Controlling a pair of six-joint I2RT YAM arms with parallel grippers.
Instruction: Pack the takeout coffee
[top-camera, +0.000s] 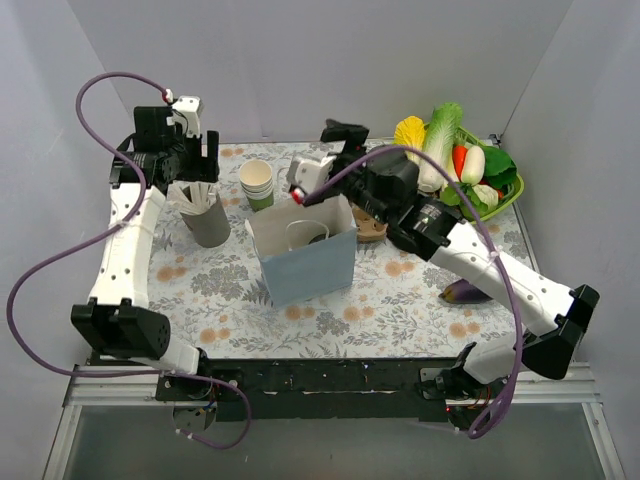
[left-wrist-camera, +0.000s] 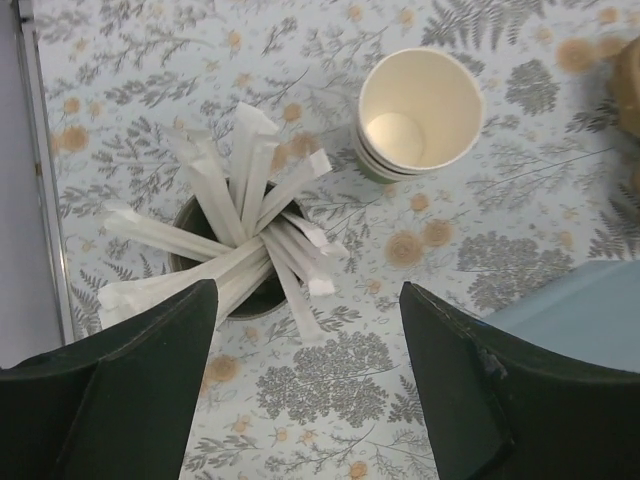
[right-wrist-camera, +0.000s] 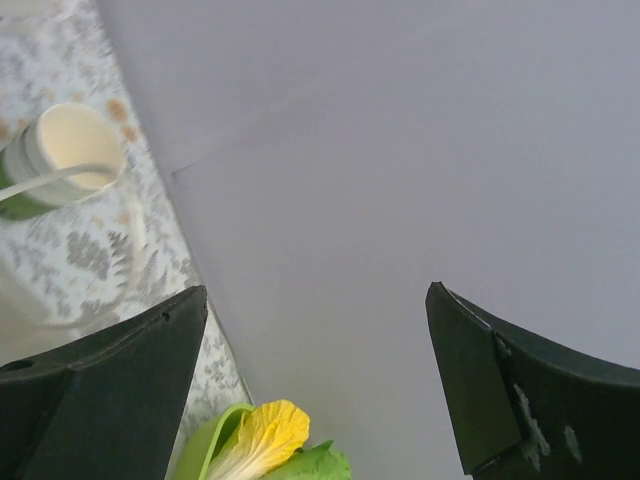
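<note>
The takeout coffee does not show plainly in any view. A light blue paper bag (top-camera: 305, 262) stands open mid-table, and a dark shape sits in its mouth; I cannot tell what it is. My left gripper (top-camera: 200, 160) (left-wrist-camera: 308, 300) hangs open above the table beside a grey holder of wrapped straws (top-camera: 205, 218) (left-wrist-camera: 235, 250), holding nothing. A stack of lidless cream-and-green cups (top-camera: 257, 183) (left-wrist-camera: 418, 110) (right-wrist-camera: 60, 150) stands behind the bag. My right gripper (top-camera: 343, 132) (right-wrist-camera: 315, 295) is open and empty, raised behind the bag and facing the back wall.
A green basket (top-camera: 505, 195) (right-wrist-camera: 205, 445) of vegetables fills the back right corner. A purple eggplant (top-camera: 465, 292) lies under the right arm. A brown round object (top-camera: 371, 230) sits right of the bag. Grey walls enclose the flowered table on three sides.
</note>
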